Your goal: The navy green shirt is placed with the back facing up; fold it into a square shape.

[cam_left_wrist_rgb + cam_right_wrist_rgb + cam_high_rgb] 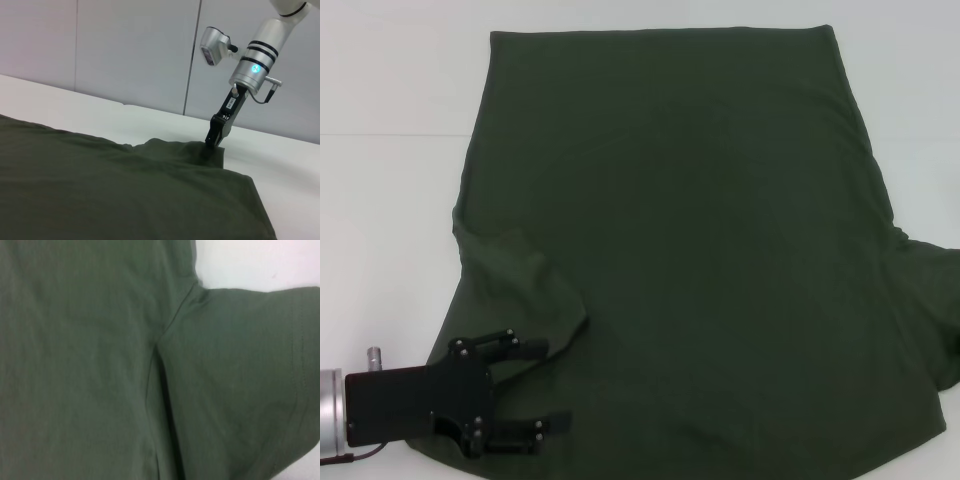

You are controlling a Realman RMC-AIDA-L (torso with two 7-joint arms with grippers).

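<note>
- The navy green shirt [700, 260] lies spread across the white desk [390, 200], nothing folded yet (every fold remains).
- Our left gripper [520, 385], fingers apart, straddles the near-left sleeve.
- Our right gripper [214, 141] presses the far sleeve; whether its fingers are apart, we cannot tell.

No readable text anywhere.

A small white label [230, 103] sits on the right arm's black gripper [214, 138] in the left wrist view, but its print is too small to make out; nothing else carries lettering or numbers.
</note>
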